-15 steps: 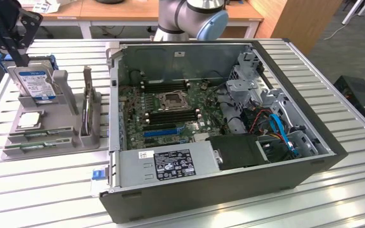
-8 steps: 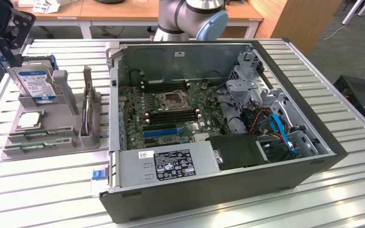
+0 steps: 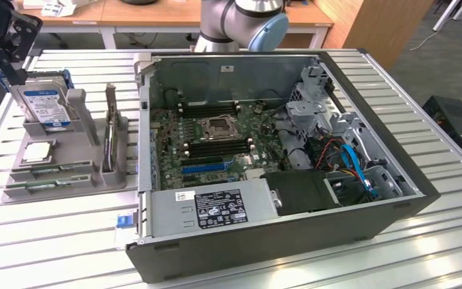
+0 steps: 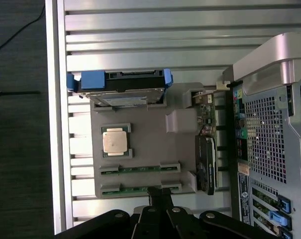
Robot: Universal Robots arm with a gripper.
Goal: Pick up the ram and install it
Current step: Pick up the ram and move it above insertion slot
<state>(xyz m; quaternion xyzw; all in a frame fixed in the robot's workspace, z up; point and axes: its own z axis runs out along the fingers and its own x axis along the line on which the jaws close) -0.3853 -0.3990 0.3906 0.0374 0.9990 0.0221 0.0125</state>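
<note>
- The gripper [image 4: 160, 193] hangs over the gray tray [image 4: 145, 134]; I cannot tell whether it is open or closed.
- The ram [image 4: 135, 189] sits slotted in the tray beside the gripper's tip, with a second stick [image 4: 140, 169] just beyond.
- Farther off are the processor [image 4: 115, 141] and the hard drive [image 4: 123, 94].

Bright, even overhead light falls across the slatted metal desk [image 3: 423, 241] in the exterior view, raising pale streaks of glare along the slats at the exterior view's right. The open computer case [image 3: 295, 241] holds deeper shade along its inner walls and throws only a soft shadow. In the wrist view, the slats beside the grey holder [image 4: 140, 132] burn out to white, the floor [image 4: 16, 124] lies dark, and the gripper [image 4: 158, 193] reads as a black silhouette.
</note>
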